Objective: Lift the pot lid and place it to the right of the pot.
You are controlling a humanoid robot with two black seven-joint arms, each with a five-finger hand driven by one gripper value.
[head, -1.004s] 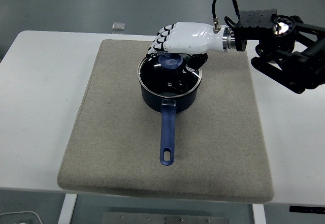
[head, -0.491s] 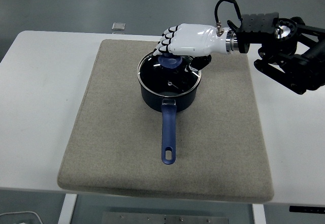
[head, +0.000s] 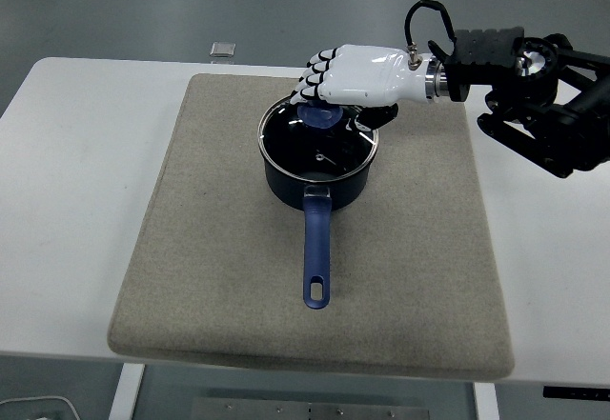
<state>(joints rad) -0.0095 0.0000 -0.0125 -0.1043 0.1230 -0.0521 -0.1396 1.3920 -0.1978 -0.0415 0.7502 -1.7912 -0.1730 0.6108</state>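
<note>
A dark blue pot (head: pixel 317 180) stands on the grey mat (head: pixel 219 249), its long blue handle (head: pixel 315 253) pointing toward the near edge. The glass pot lid (head: pixel 319 144) covers the pot, and its blue knob (head: pixel 320 114) shows over the far rim. My right hand (head: pixel 329 91), white with black joints, comes in from the right and hovers over the pot's far side. Its fingers (head: pixel 309 79) curl down around the knob, with the dark thumb (head: pixel 377 112) on the right side. I cannot tell whether the lid's rim still rests on the pot.
The mat covers most of the white table (head: pixel 76 182), with bare mat (head: pixel 429 210) to the right of the pot. A small square object (head: pixel 222 50) lies at the table's far edge. The black right forearm (head: pixel 534 96) hangs over the table's right side.
The right hand has shifted a little to the right while staying over the knob. Pot and handle have not moved.
</note>
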